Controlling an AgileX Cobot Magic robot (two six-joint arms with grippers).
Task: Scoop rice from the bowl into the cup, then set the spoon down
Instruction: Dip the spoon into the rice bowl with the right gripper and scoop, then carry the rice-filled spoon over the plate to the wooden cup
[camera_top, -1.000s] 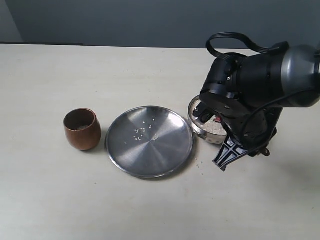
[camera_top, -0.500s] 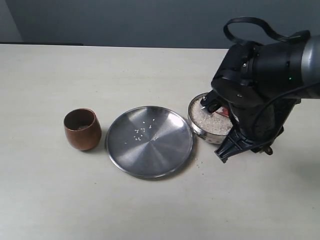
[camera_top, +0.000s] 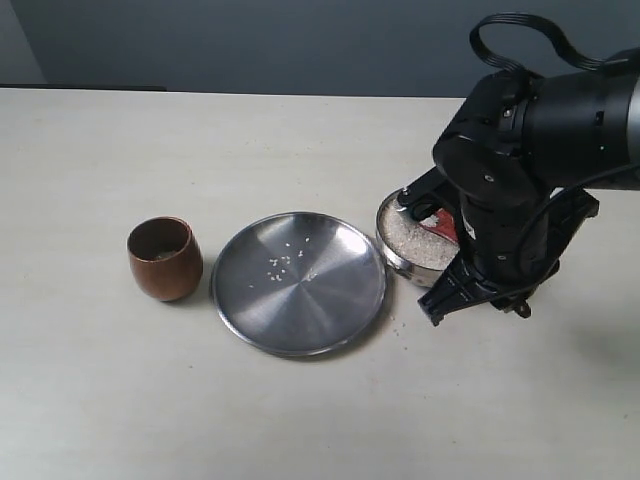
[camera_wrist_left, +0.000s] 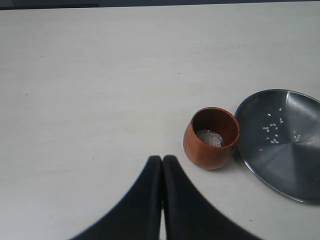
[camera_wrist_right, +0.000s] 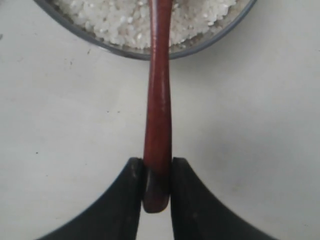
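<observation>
The right gripper (camera_wrist_right: 157, 172) is clenched on the tail of the spoon (camera_wrist_right: 158, 100), one jaw on each side of the handle. The handle runs out over the rim of the bowl (camera_wrist_right: 200, 46) and across the rice (camera_wrist_right: 115, 20), so the scooping end is inside the bowl, at or just above the rice. The left gripper (camera_wrist_left: 162, 161) is closed on nothing and hangs over bare table (camera_wrist_left: 75, 100), well apart from the bowl.

A plate (camera_top: 300, 285) lies just beside the bowl, and the cup (camera_top: 165, 260) stands beyond it, well apart from the bowl.

I judge the task to be in its scooping stage. Carrying rice to the cup is left, and so is setting the spoon down.

The right wrist view alone shows the grip, but it cuts off the spoon's round end, so I cannot tell whether it is loaded. The left wrist view alone looks into the cup, where a small pale heap (camera_wrist_left: 209, 137) lies at the bottom. The exterior view alone shows the bowl, plate and cup together, with stray grains (camera_top: 280, 262) on the plate.
</observation>
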